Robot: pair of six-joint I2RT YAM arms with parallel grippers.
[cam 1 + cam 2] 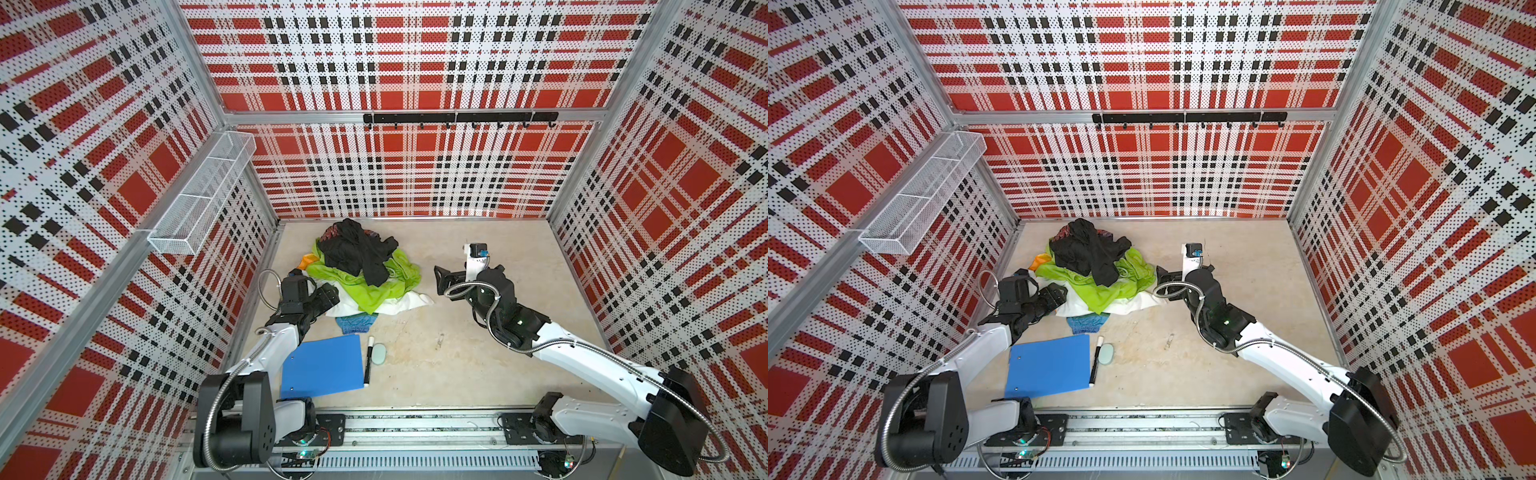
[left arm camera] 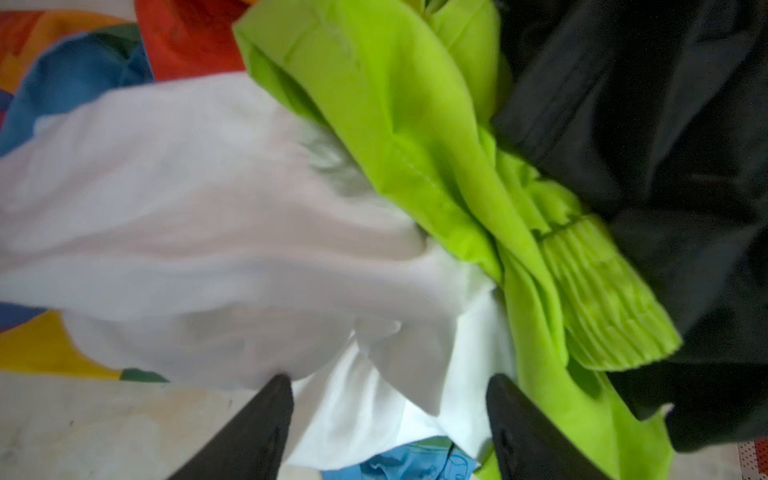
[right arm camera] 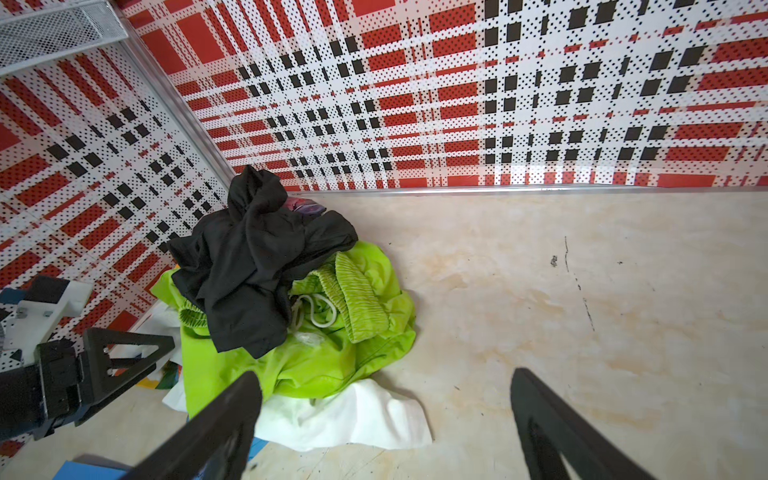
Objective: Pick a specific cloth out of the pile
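Observation:
The pile (image 1: 365, 270) lies at the back left of the floor, with a black garment (image 1: 357, 249) on top of a lime-green one (image 1: 365, 291). The white cloth (image 1: 399, 305) spreads out from under the green, and a teal knit (image 1: 353, 324) lies at the near edge. My left gripper (image 1: 332, 293) hovers at the pile's left side. In the left wrist view its jaws (image 2: 389, 378) stand apart with white cloth (image 2: 208, 232) folds between them, beside rainbow fabric (image 2: 83, 62). My right gripper (image 1: 438, 280) hovers open just right of the pile, nothing in it (image 3: 384, 372); a white cloth corner (image 3: 345, 415) lies below.
A blue folder (image 1: 322, 368), a black marker (image 1: 369, 361) and a small grey oval piece (image 1: 379, 353) lie in front of the pile. A wire basket (image 1: 203, 195) hangs on the left wall, a black hook rail (image 1: 457, 118) on the back wall. Bare floor (image 1: 498, 353) stretches to the right.

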